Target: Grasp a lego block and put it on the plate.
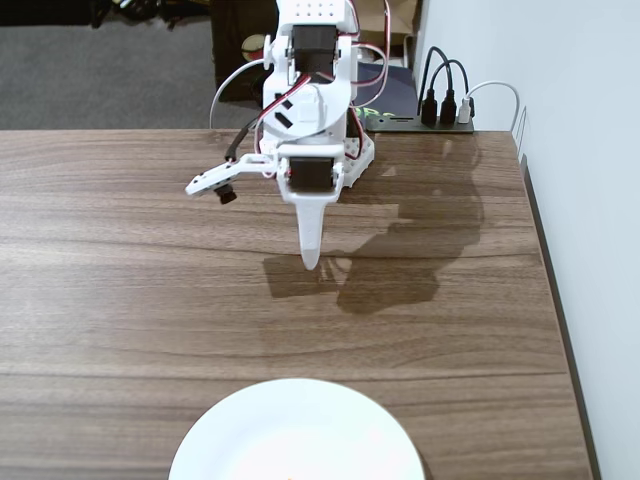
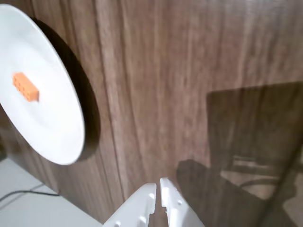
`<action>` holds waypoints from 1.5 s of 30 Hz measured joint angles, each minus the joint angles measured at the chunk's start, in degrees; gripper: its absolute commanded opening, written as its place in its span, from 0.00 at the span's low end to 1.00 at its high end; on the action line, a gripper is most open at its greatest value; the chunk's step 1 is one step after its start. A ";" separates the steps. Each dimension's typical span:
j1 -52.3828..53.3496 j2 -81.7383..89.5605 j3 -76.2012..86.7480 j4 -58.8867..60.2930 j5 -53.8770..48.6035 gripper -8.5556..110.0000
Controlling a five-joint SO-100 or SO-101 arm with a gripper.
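Wrist view shows the lego block (image 2: 25,87) lying on the plate (image 2: 52,127), so the job looks done. Well away from the plate, the end effector (image 2: 158,194) is pressed together, empty.

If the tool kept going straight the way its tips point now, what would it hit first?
Most likely the bare wooden table. The shut tool points down at empty wood; the plate holding the orange block sits off to the side, though depth is unclear.

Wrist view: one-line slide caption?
Orange lego block resting on the white plate; empty pincer closed above the bare wooden table.
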 measured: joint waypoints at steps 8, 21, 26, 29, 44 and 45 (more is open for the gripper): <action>-0.79 11.69 6.68 6.42 -1.67 0.08; -1.85 25.14 10.28 16.17 -1.93 0.08; -1.49 28.56 10.81 18.37 -1.93 0.08; -1.49 31.20 11.43 19.86 -1.93 0.08; 0.79 38.23 12.39 23.47 -1.23 0.08; 0.70 38.23 12.39 23.47 -1.23 0.08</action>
